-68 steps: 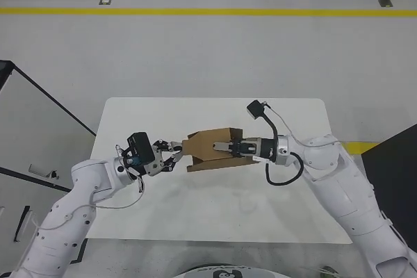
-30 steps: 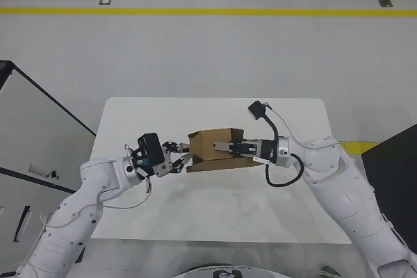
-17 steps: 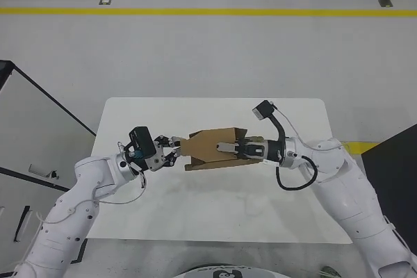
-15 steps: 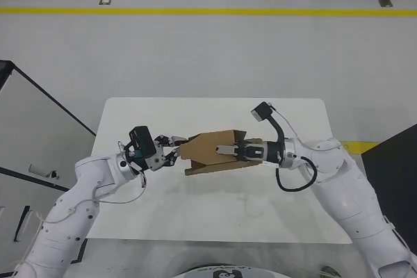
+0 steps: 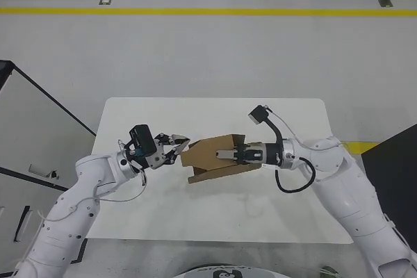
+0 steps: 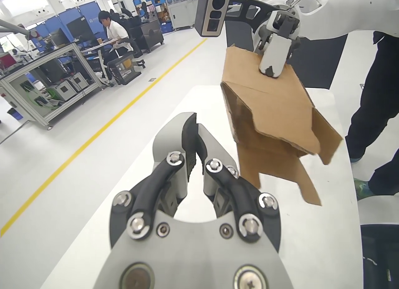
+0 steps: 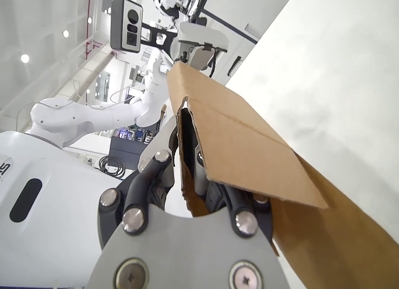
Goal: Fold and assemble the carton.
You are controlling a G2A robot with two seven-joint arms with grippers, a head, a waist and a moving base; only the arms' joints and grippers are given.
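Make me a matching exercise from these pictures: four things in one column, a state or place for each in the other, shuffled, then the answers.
1. carton
2. left gripper
3. right gripper
4. table

A. clamped on the carton
B. white, under both arms
C. brown, flaps loose
D. holding nothing, beside the carton

Pairs: 1-C, 2-D, 3-A, 4-B.

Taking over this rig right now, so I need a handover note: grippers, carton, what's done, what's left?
Left gripper: fingers shut, empty, just short of the carton's open end.
Right gripper: shut on the carton, holding it over the table.
Done: carton partly opened, end flaps hanging loose.
Left: fold the flaps in and close the carton.
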